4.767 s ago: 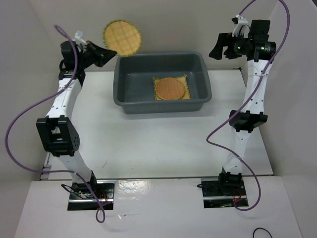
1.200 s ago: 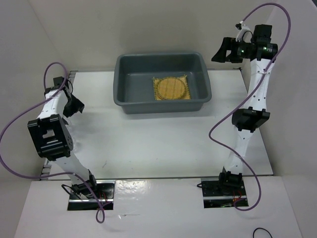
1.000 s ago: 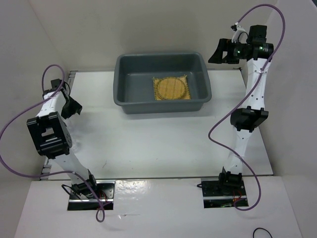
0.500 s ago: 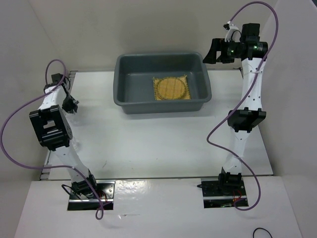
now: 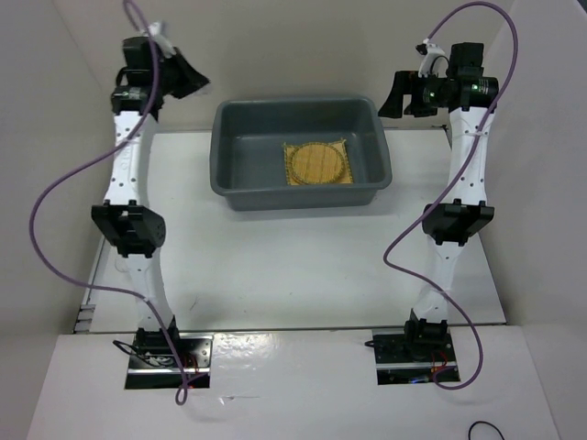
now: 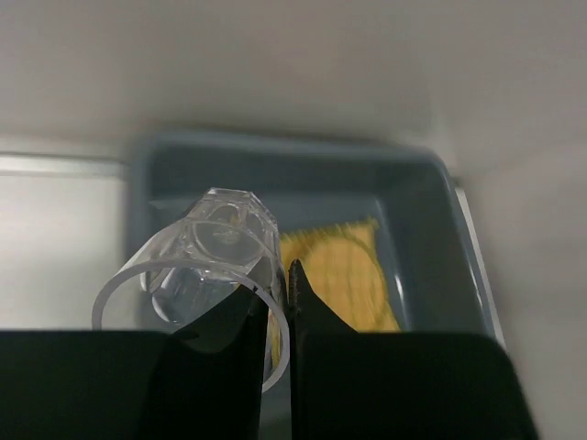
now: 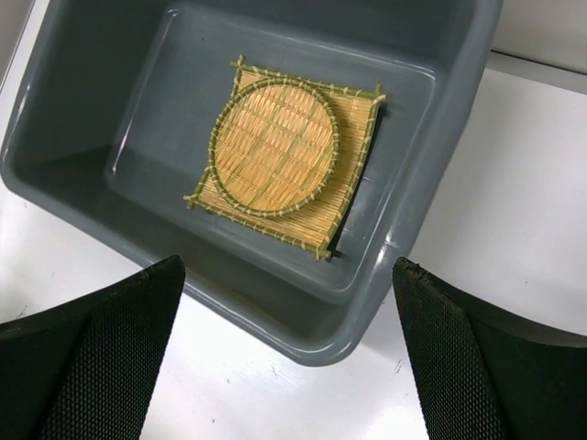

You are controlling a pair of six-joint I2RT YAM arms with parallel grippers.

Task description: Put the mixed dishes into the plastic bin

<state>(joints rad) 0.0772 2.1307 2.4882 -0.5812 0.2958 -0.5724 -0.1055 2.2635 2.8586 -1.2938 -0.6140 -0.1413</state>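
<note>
the left gripper (image 6: pixel 275 286) was pinched almost closed on the thin wall of a clear glass cup (image 6: pixel 215 252), with the rim caught between its fingers (image 6: pixel 225 335). the cup hung tilted, mouth toward the wrist and base pointing out at the plastic bin (image 6: pixel 275 151). a rim pinch made sense to me, since the wall is the only part narrow jaws can clamp, but i judged it a slippery hold that could let the cup swing.

in the top view this gripper was high off the bin's ten o'clock corner and not yet over the opening. so the carry looked under way, with the release left to do.

the right gripper (image 7: pixel 286 268) hovered at the bin's two o'clock corner with fingers spread wide and nothing between them, probably parked clear of the drop.

inside the bin, a yellow-tan woven disc (image 7: pixel 273 147) lay flat on the square bamboo mat (image 7: pixel 356 170). both sat toward three o'clock of the floor, leaving the nine o'clock half bare for the cup.
</note>
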